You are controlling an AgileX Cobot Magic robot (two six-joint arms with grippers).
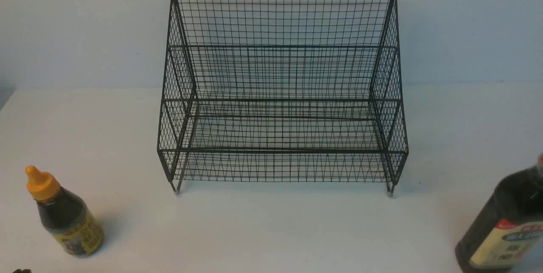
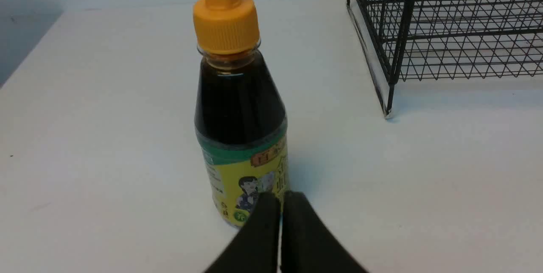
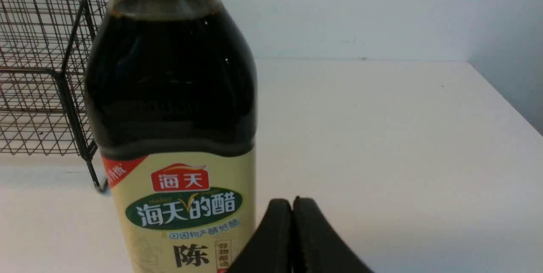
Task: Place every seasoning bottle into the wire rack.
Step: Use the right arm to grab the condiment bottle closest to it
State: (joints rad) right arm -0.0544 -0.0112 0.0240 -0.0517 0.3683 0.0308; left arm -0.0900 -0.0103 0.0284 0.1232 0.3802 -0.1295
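1. Wire rack (image 1: 282, 150): black; square grid on the back, diamond lattice on the sides and front skirt.
2. Short seasoning bottle (image 1: 68, 218): brown-black liquid; capped orange; labelled yellow under a green band.
3. Tall seasoning bottle (image 1: 509, 230): near-black liquid; labelled cream, with red logo, green oval and white characters.
4. Bench (image 1: 275, 230): plain white.
5. Left end effector (image 2: 280, 199) and right end effector (image 3: 292, 201): matte black.

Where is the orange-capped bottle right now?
In the front view the orange-capped bottle stands on the table at near left, outside the wire rack; the left wrist view shows it just ahead of the shut left gripper.
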